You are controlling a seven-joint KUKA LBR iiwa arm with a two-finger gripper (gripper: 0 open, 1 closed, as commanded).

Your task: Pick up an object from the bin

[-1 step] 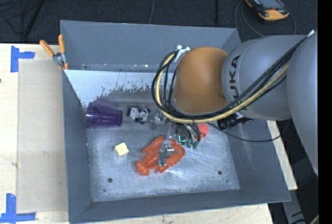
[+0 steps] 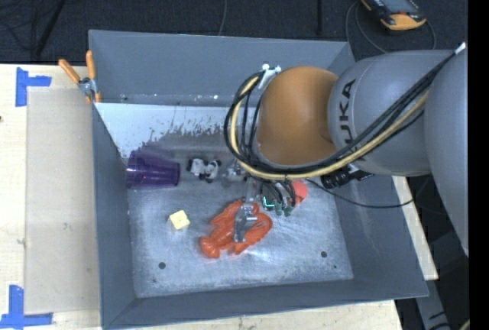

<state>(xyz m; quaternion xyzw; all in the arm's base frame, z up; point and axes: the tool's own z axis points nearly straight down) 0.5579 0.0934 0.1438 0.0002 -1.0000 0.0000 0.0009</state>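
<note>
The grey bin (image 2: 113, 244) holds five loose things, one of each kind, all spread apart and not heaped. One purple cup (image 2: 153, 169) lies on its side near the back left of the floor. One small yellow block (image 2: 179, 220) sits alone in front of it. One little grey-and-white piece (image 2: 203, 166) lies near the back wall, just right of the cup. One red bit (image 2: 299, 191) peeks out beside the wrist. One orange rubbery toy (image 2: 216, 241), lumpy and long, lies in the middle of the floor. The arm (image 2: 382, 114), with its round orange cover (image 2: 294, 118) and looped cables, reaches in from the right. The gripper (image 2: 246, 228) is down right on the orange toy's right half, touching it. Whether the gripper is spread or closed on the toy I cannot tell from here.
</note>
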